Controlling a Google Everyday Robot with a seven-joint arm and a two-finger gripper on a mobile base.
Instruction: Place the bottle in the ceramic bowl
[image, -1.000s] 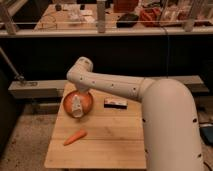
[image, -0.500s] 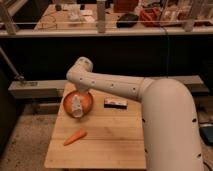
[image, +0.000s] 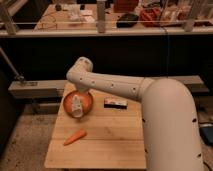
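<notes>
The round orange-brown ceramic bowl (image: 88, 103) sits at the far left of the wooden table (image: 110, 140). A small whitish cylindrical bottle (image: 77, 107) shows inside the bowl's outline, reaching toward its front rim. My gripper (image: 78, 96) comes down from the white arm's elbow (image: 80, 70) and hangs right over the bowl, at the bottle's upper end. Whether it still touches the bottle is hidden.
A flat dark box with a white label (image: 115, 103) lies right of the bowl. An orange carrot (image: 75, 136) lies in front of the bowl. My large white arm (image: 165, 125) covers the table's right side. A grey ledge (image: 35, 87) runs behind the table.
</notes>
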